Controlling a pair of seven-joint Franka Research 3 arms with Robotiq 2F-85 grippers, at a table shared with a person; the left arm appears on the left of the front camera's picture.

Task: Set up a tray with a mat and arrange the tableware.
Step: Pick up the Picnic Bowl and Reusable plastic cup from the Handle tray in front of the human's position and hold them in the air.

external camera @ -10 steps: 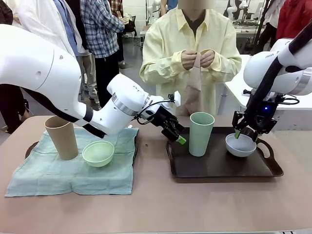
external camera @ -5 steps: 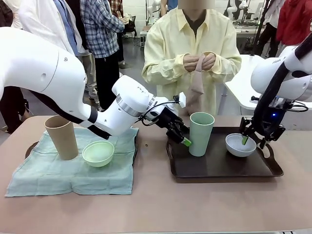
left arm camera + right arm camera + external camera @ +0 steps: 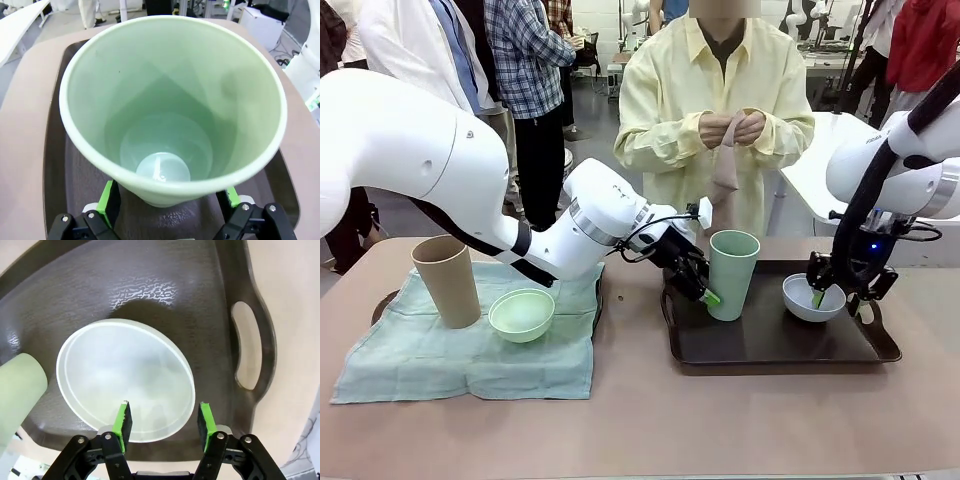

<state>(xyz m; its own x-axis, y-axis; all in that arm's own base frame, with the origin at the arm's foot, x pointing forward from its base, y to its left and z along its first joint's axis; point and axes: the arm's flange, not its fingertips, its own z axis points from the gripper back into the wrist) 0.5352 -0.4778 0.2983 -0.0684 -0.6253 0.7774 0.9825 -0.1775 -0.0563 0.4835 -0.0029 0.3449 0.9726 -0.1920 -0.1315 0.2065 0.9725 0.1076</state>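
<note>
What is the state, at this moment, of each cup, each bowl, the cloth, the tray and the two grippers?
mint green cup: upright, empty, on the tray
tan cup: upright, on the green cloth
mint green bowl: upright, empty, on the green cloth
grey-white bowl: upright, empty, on the tray
green cloth: spread flat
tray: holds one cup and one bowl
left gripper: jaws open, either side of the mint green cup
right gripper: jaws open, astride the grey-white bowl's rim

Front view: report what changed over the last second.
The left jaws advanced right and now straddle the base of the mint green cup, open. The right jaws dropped over the rim of the grey-white bowl, open. Nothing is gripped. These, the tan cup, green bowl and tray stayed put.
</note>
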